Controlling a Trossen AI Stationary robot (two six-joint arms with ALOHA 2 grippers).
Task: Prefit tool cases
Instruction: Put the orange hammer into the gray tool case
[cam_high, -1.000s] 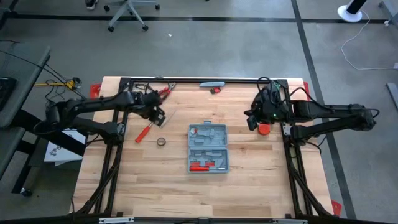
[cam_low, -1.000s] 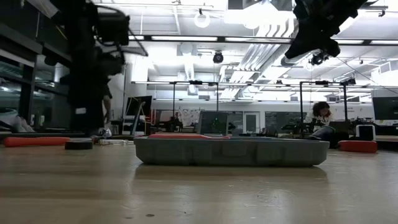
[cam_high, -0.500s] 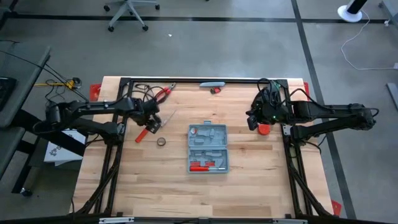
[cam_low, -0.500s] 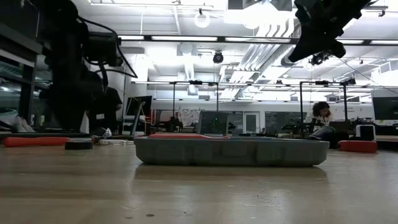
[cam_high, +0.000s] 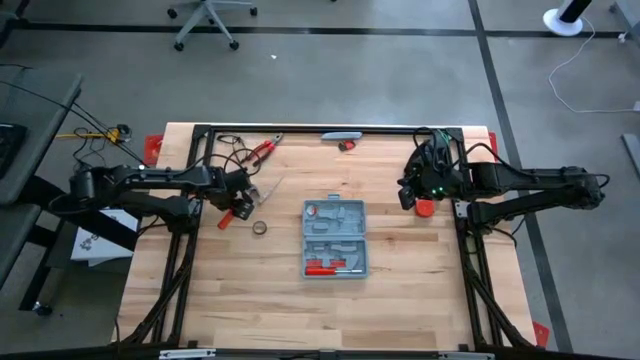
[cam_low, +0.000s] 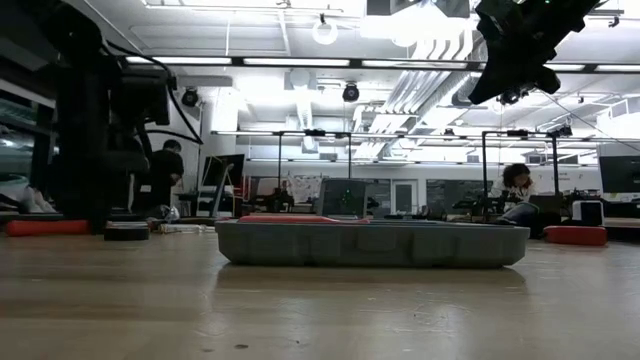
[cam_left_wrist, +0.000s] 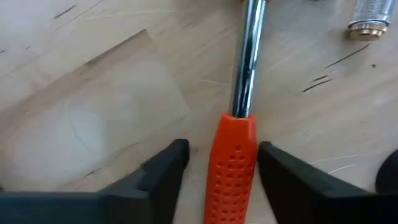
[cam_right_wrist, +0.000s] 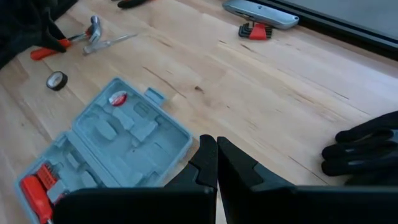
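The tool case (cam_high: 335, 238) lies open and flat at the table's middle, grey-blue, with a red-handled tool in one slot; it also shows in the low view (cam_low: 370, 243) and the right wrist view (cam_right_wrist: 118, 143). At the left, my left gripper (cam_high: 240, 206) points down over a loose red-handled tool with a chrome shaft (cam_left_wrist: 233, 162). Its open fingers (cam_left_wrist: 168, 168) stand on either side of the handle, just above the wood. My right gripper (cam_right_wrist: 215, 163) is shut and held high over the table's right side (cam_low: 510, 60).
Near the left gripper lies a black tape roll (cam_high: 259, 228). Red pliers (cam_high: 262, 150), a grey knife (cam_high: 340, 135) and red hex keys (cam_high: 346, 145) lie by the far edge. A red thing (cam_high: 425, 208) sits under the right arm. Bare wood lies near the front.
My left gripper has come down toward the table and a little toward the near left, ending over the red-handled tool. The tool and the case have stayed where they were.
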